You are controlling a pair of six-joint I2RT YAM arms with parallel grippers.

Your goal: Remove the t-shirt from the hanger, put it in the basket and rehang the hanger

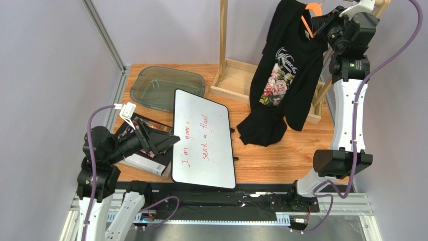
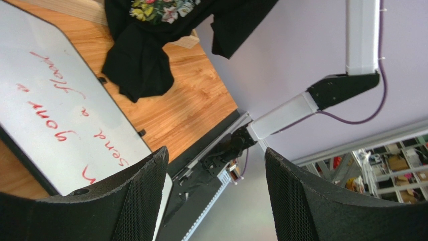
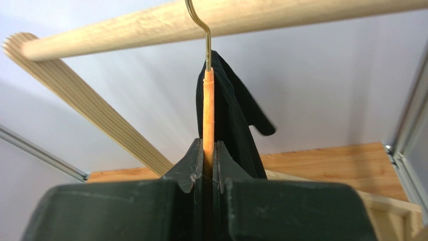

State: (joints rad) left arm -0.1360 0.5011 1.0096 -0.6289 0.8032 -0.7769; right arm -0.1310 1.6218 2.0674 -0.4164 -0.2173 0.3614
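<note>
At the near desk (image 1: 281,155) edge, the left jaws are held apart. Beyond, the thin orange plastic hanger (image 3: 208,110) is clamped by the right jaws; the black floral-print t-shirt (image 1: 286,60) is draped on it, not yet removed.

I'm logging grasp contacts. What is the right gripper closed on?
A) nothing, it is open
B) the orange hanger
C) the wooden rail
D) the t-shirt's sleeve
B: in the right wrist view the right gripper is shut with its fingers pinching the thin orange hanger, while the t-shirt hangs just beside them.
</note>
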